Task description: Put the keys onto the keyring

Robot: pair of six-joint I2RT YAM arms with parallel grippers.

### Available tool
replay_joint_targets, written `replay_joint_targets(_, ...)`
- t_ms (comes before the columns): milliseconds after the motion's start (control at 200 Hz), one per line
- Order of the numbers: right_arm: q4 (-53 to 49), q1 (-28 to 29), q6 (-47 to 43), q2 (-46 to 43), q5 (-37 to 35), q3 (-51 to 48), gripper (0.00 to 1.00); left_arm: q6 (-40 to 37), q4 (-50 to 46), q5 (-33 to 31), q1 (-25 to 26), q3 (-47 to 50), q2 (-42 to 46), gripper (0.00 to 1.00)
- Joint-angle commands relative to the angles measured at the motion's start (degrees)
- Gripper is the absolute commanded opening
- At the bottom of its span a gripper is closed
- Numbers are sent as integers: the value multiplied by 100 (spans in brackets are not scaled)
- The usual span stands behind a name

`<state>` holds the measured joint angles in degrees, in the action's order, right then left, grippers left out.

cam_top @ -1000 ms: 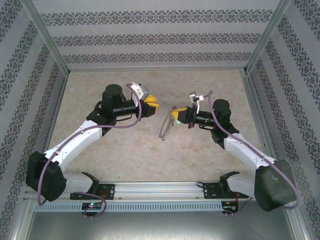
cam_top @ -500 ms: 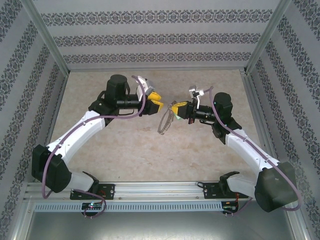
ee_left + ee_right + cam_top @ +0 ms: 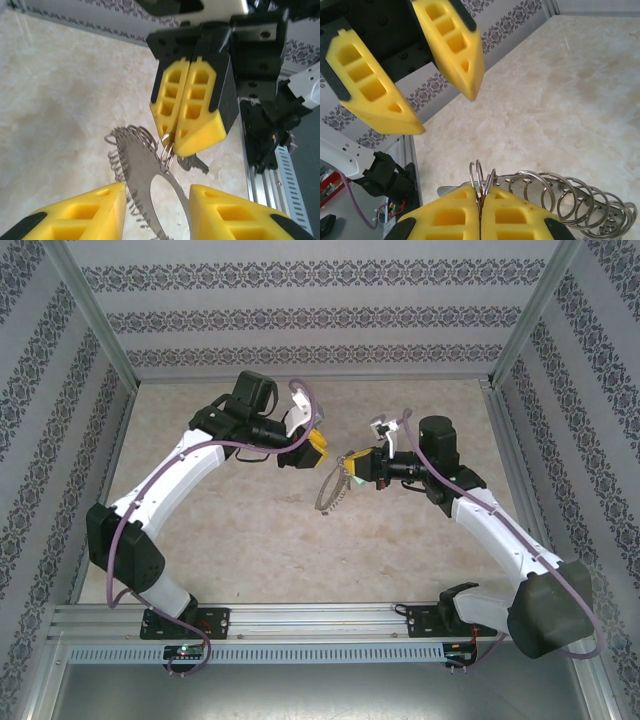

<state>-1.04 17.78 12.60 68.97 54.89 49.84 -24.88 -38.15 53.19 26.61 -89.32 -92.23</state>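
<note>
1. Arms: the left arm (image 3: 180, 475) has swung inward, so the left gripper (image 3: 312, 447), fingers spread and empty, now faces the ring.
2. Right gripper (image 3: 352, 462) stays pinched on the keyring (image 3: 330, 495), which hangs above the table.
3. Possibly a key (image 3: 194, 163) dangles behind it; threading hasn't begun.

Left tool (image 3: 316, 450) faces keyring (image 3: 330, 495) — small free gap between.

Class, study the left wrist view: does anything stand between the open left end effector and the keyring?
Nothing visible does. The keyring hangs from the shut right end effector, and only open air separates it from the left end effector facing it.
</note>
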Motion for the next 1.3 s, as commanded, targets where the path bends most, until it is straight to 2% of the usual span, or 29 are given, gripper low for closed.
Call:
replay_joint_targets(0, -446, 74, -386, 62, 59, 304, 0, -380, -641, 148, 11, -216, -134, 35)
replay_joint_targets(340, -899, 199, -675, 240, 58, 491, 0, -628, -780, 182, 237, -365, -509, 33)
replay_joint_targets(1029, -908, 294, -731, 257, -44, 473, 0, -658, -527, 411, 452, -281, -731, 29)
replay_joint_targets(1294, -908, 289, -741, 273, -111, 465, 0, -684, -580, 544, 479, -251, -760, 6)
